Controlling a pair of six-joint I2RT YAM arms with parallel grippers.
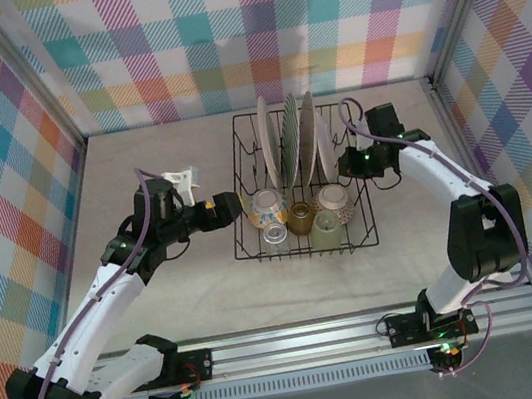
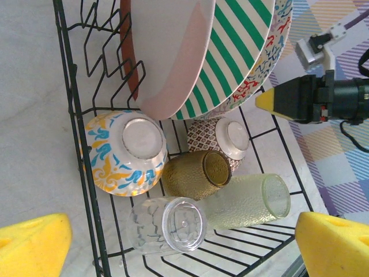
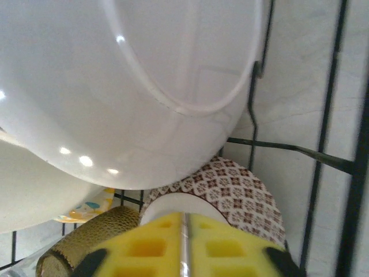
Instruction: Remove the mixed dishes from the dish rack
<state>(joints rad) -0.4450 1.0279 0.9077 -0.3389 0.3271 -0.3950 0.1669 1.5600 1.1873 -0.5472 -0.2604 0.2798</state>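
1. Table (image 1: 159, 166): pale surface, with open room to the left of the dish rack and in front of it.
2. Dish rack (image 1: 307, 252): black wire basket in the middle of the table, a little to the right. Its right wall is well clear of the checked side wall.
3. Plates: four stand upright in the far dividers, close together: a pale plate (image 2: 173, 52), a green-striped plate (image 2: 230, 52), a plate with red and blue marks (image 2: 271, 52) and a white plate.
4. Bowls: a blue-and-yellow bowl (image 2: 124, 153) and a brown-patterned bowl (image 2: 222, 138) lie with the bottom up, just below the plate edges.
5. Cups: an amber cup (image 2: 193, 176), a pale-green cup (image 2: 248, 202) and a clear cup (image 2: 167, 225) stand upside down at the near edge, touching each other.
6. Left gripper (image 1: 230, 208): just outside the left wall of the rack, jaws spread wide, holding nothing.
7. Right gripper (image 3: 184, 248): inside the right end of the rack, beneath a plate and over the brown-patterned bowl; its yellow pads (image 3: 144, 248) are pressed together.
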